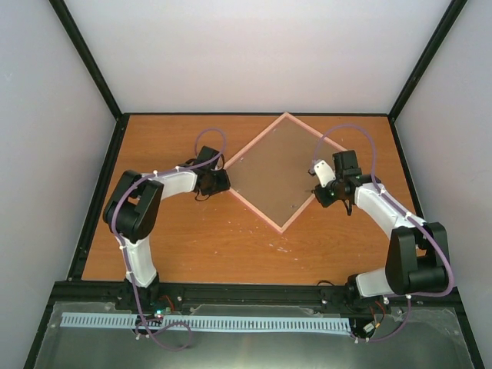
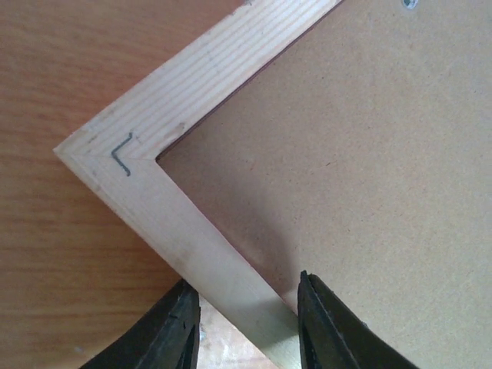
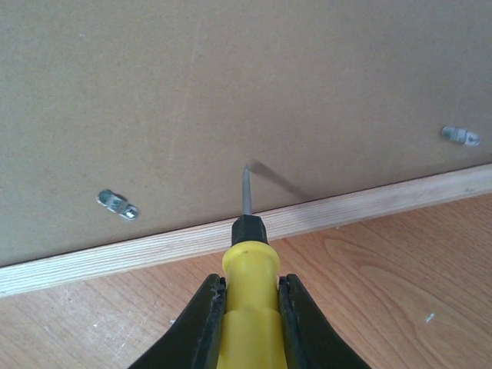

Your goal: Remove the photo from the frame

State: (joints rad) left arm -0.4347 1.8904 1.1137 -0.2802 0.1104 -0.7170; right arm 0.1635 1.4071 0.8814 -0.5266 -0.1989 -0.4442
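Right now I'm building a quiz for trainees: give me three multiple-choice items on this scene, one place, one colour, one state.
1. The screwdriver tip is over: A the backing board; B the bare table; C the left arm.
2. Its handle is: A red; B yellow; C blue.
3. The right gripper is: A open, empty; B shut on the screwdriver; C out of view.
Answers: A, it lies above brown board just inside the frame; B, the handle shows yellow; B, both fingers press the handle.
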